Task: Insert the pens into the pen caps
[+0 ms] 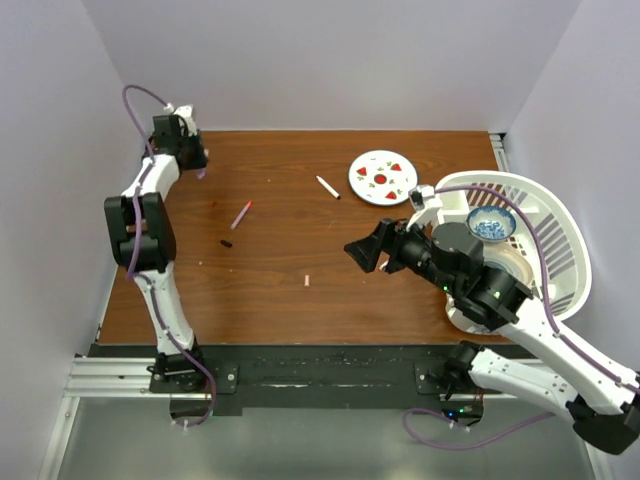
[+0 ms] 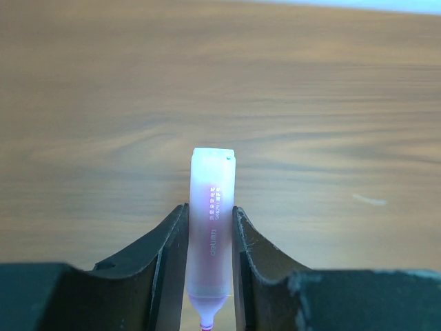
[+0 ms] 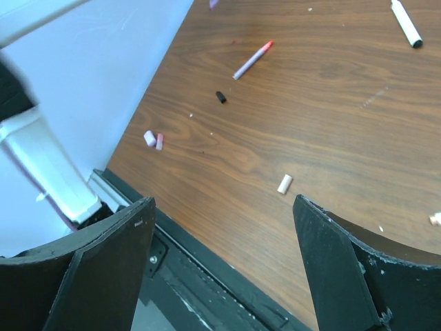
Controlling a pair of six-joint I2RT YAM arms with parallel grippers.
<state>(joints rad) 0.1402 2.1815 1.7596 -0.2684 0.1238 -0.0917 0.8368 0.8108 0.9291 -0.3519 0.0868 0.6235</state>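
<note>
Far-left back corner of the counter (image 1: 280, 310): left pincer (image 1: 192, 152) pinches the pink marker (image 2: 212, 183), fingers (image 2: 172, 241) pressed on both its sides. The marker's flat end sticks out past the tips over bare wood. Left wall (image 1: 50, 200) sits tight beside that arm, little room there.

Front-left, near the counter edge: two pale caps (image 3: 154, 139) side by side, touching or nearly.

Mid-left: red-tipped pen (image 1: 241, 214) lies diagonal, with a black cap (image 1: 226, 243) near its lower end, not touching.

Centre: one pale cap (image 1: 307, 281) alone, open wood all round. White pen (image 1: 328, 187) lies further back, near the plate (image 1: 365, 165).

Right pincer (image 1: 362, 252) is spread wide with nothing between its fingers. It hovers above the counter, right of the lone pale cap.

Right edge: white basket (image 1: 575, 250) holding a blue bowl (image 1: 510, 225), and the right arm reaches out over it.
</note>
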